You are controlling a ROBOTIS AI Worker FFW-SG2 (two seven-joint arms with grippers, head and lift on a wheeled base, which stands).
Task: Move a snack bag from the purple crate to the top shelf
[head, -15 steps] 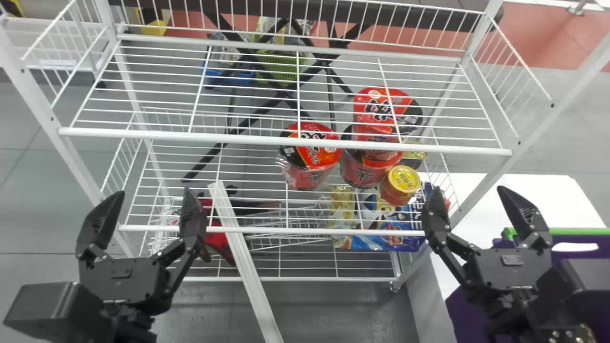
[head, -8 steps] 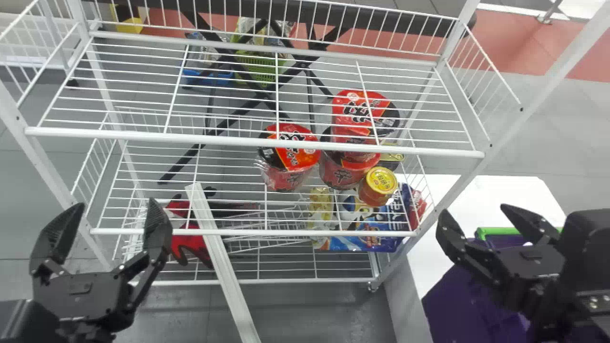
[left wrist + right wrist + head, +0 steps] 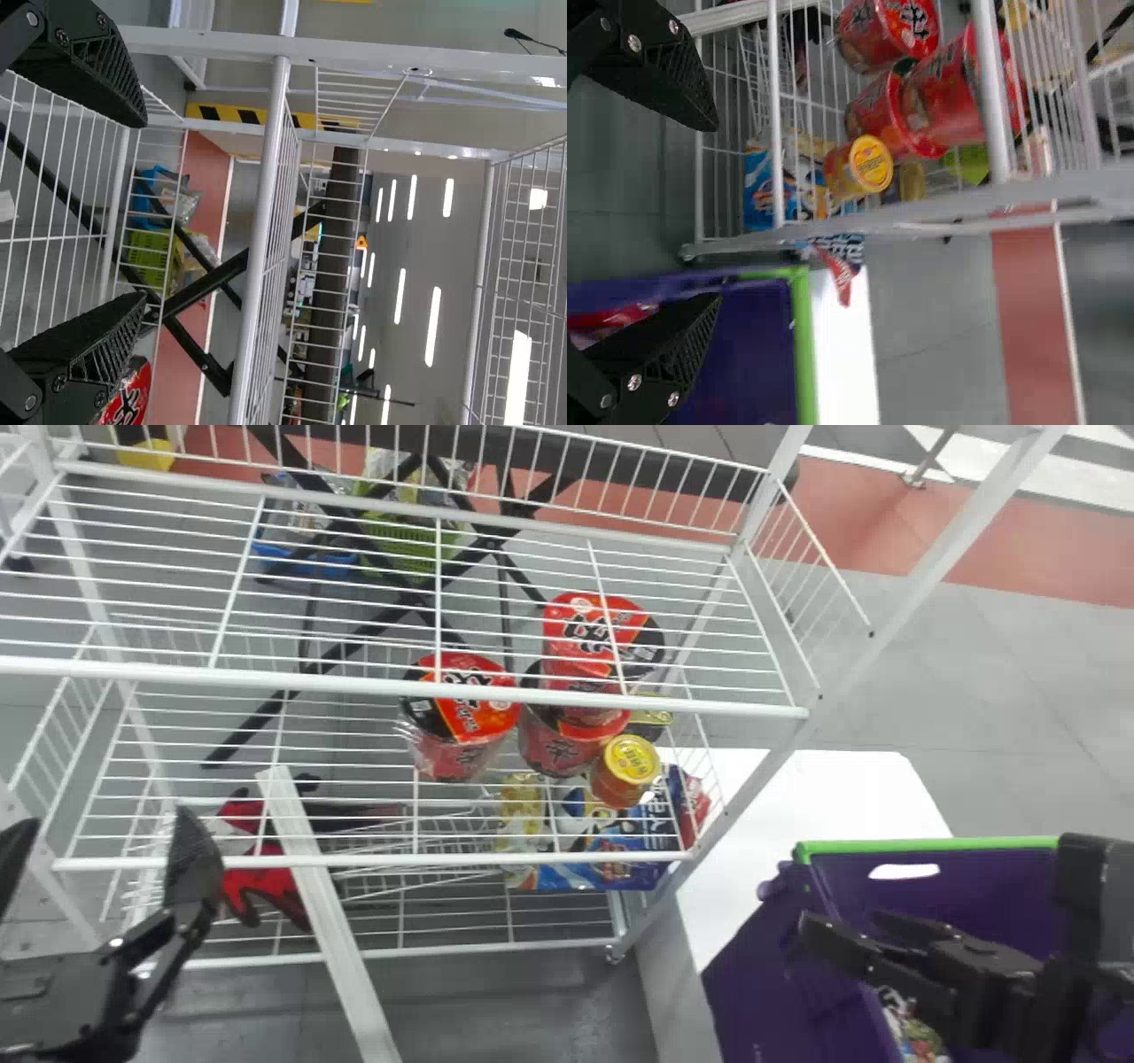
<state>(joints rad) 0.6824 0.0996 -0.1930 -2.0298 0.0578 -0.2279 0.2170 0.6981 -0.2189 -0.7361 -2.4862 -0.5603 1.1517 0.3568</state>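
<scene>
Inside the purple crate, at about four o'clock in the head view, printed packaging can be made out, partly hidden by the right arm; by the task, the snack bag is to be sought there. Which piece is meant cannot be told. In the right wrist view a red packet is also seen within the crate.

The right claw is held over the crate, nearer its shelf-side wall, with its fingers spread and nothing between them. From its tips the packaging lies toward five o'clock and, as judged, lower down, so a shift that way and a descent past the green rim are called for. The visible strip slants from eleven to five o'clock, but the long axis of the whole bag cannot be read, and the grasp angle should be settled once more of it is exposed.

The right arm is clearly the nearer one. The left claw is parked at nine o'clock, released and empty, in front of the rack. The top shelf lies toward ten o'clock from the crate, and its front rail would have to be cleared from above.
</scene>
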